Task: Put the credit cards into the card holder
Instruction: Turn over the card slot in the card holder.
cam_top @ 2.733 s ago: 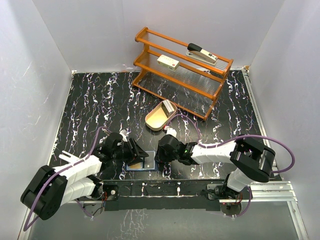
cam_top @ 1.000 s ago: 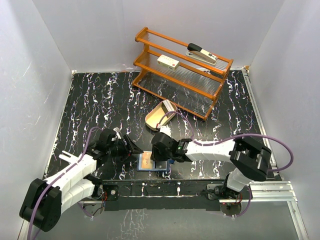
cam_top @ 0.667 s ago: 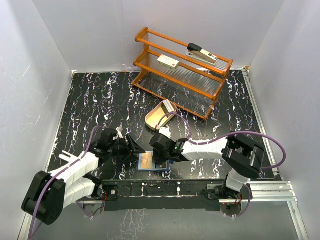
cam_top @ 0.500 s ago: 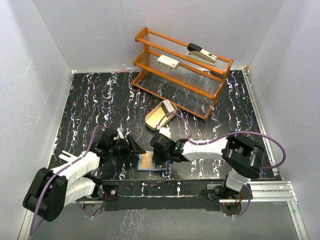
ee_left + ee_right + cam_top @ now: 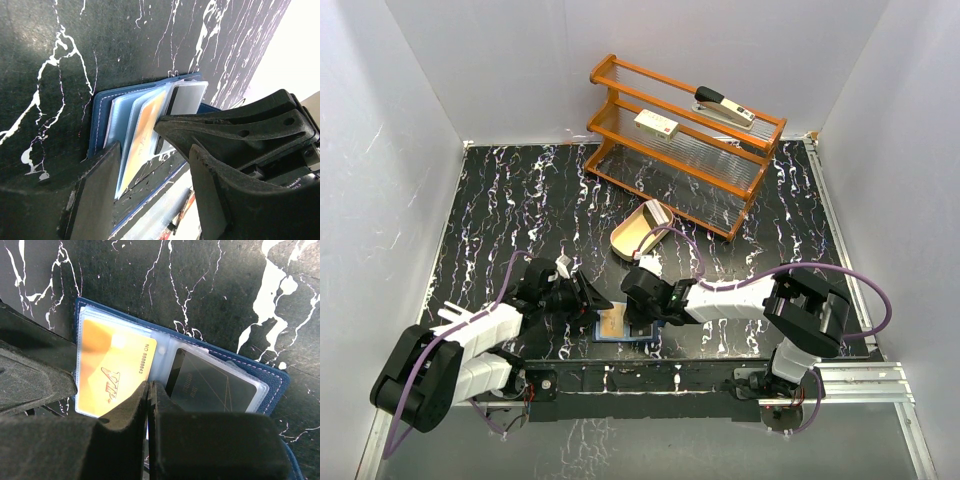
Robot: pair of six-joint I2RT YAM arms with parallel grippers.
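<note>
The card holder (image 5: 612, 324) lies open near the table's front edge, navy with pale blue pockets (image 5: 277, 376). A gold credit card (image 5: 112, 371) sits in its left pocket and a dark card (image 5: 215, 385) in its right pocket. My right gripper (image 5: 149, 388) is shut, its tips pressed together over the fold between the two pockets (image 5: 633, 315). My left gripper (image 5: 152, 170) is open at the holder's left edge (image 5: 587, 302), one finger (image 5: 95, 195) lying over the navy cover (image 5: 102, 120). Pale credit cards (image 5: 658, 212) lean in the tan tray (image 5: 632, 238).
An orange wire rack (image 5: 685, 140) stands at the back with a stapler (image 5: 723, 106) on top and a cream box with a red label (image 5: 656, 124) on its middle shelf. The two arms crowd the front middle; white walls enclose the table.
My right gripper's jaws have closed over the holder's middle. My left gripper has crept a little right, closer against the holder. The holder has stayed put over the last second.
</note>
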